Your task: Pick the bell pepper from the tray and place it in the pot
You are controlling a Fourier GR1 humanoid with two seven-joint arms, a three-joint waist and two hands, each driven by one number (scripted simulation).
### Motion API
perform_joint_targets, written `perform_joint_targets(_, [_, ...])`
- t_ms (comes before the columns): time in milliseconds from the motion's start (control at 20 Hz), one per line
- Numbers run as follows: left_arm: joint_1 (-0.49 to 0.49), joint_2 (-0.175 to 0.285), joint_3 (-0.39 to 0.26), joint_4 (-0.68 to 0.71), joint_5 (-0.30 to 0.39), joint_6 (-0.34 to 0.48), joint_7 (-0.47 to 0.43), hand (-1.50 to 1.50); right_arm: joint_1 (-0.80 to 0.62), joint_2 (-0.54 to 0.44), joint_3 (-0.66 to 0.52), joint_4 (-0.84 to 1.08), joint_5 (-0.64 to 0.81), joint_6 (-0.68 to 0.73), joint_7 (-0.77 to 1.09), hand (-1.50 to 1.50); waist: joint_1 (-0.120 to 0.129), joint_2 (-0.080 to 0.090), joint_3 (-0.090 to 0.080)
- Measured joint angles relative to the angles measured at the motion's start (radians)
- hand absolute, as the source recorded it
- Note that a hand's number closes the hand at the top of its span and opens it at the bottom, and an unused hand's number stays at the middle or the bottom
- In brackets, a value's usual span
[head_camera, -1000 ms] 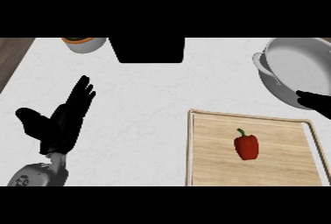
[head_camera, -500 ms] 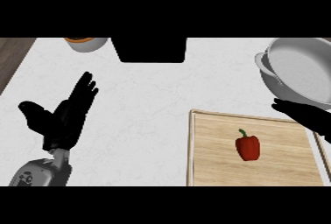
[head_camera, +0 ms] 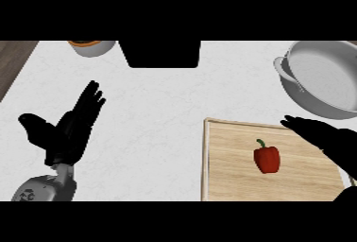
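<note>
A red bell pepper (head_camera: 266, 159) with a green stem lies on the wooden tray (head_camera: 226, 165) at the lower right. Just right of it and above the tray, my right hand (head_camera: 330, 141) is open, its straight fingers pointing up-left. The grey pot (head_camera: 326, 78) stands at the upper right, beyond the tray's far edge, with nothing inside that I can see. At the left, my left hand (head_camera: 68, 130) rests open over the white counter, fingers up and thumb out to the left.
A black block (head_camera: 162, 53) stands at the counter's far edge in the middle. To its left is a small white bowl (head_camera: 90, 47) with an orange rim. Dark wood floor shows past the counter's left edge.
My right hand has come in from the right edge, leftward and down over the tray toward the pepper. The left hand drifted slightly. The pepper has not moved.
</note>
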Motion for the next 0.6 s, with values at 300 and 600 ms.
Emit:
perform_joint_targets(300, [0.012,-0.024,0.009,-0.034,-0.036,-0.003,0.028,0.0,0.006,0.109,-0.018,0.002,0.077,0.023,0.003,-1.5,-0.001,0.0,0.0])
perform_joint_targets(600, [0.021,-0.045,0.031,-0.027,-0.054,-0.033,0.018,0.0,-0.014,0.222,-0.021,-0.032,0.12,0.076,0.073,-1.5,-0.001,0.0,0.0])
